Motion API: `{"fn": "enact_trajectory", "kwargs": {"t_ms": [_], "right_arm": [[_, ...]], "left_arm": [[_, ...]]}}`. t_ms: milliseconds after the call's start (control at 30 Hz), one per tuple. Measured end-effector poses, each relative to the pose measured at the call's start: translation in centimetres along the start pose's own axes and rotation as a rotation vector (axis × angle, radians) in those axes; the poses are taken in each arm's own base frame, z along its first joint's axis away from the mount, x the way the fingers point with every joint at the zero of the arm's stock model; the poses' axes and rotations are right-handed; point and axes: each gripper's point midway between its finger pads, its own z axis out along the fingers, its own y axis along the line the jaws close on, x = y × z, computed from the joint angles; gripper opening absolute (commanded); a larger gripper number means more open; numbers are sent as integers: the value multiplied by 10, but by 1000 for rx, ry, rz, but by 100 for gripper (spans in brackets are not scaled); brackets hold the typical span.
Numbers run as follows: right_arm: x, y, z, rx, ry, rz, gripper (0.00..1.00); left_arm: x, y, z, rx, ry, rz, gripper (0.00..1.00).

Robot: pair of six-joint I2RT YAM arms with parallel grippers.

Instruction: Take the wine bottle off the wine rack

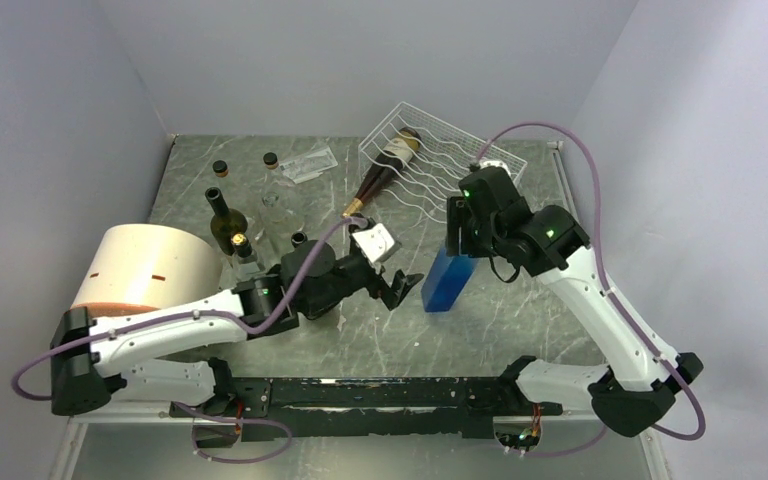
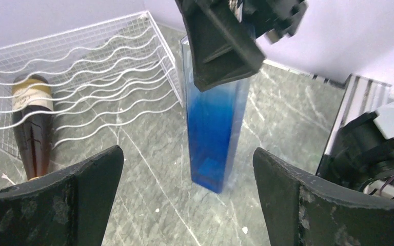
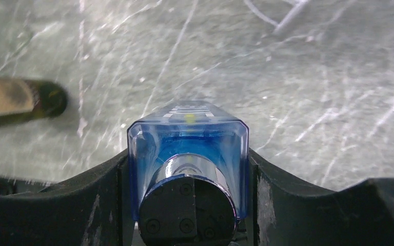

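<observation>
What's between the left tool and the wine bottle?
Wine rack wires and tabletop separate left tool from wine bottle, in the left wrist view; blue bottle is held aside.

So there's a tall, square, see-through blue bottle (image 1: pixel 447 280) held tilted by the right gripper above the grey marble-look table (image 1: pixel 520 320), with a shiny round top on it. Over on the left a big cream cylinder (image 1: pixel 145 265) lies on its side with a couple of little red marks on it, and just beside it a dark green bottle (image 1: pixel 226 225) stands up among some smaller dark-capped bottles (image 1: pixel 220 168). Further back, a clear plastic packet (image 1: pixel 310 163) lies flat near the table's far edge.
</observation>
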Motion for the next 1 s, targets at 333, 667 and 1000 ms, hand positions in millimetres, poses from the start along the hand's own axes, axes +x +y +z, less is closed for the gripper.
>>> {"fn": "enact_trajectory", "kwargs": {"t_ms": [333,667,1000], "right_arm": [[-39,-94,24,381,-57,209,0],[-39,-195,20,635,-89,426,0],[-19,-230,23,697,-128,496,13]], "left_arm": [[-74,5,-43,8,-57,-82,99],[-152,23,-107,-17,-178,-137,99],[-150,35,-145,-47,-203,-198,99]]}}
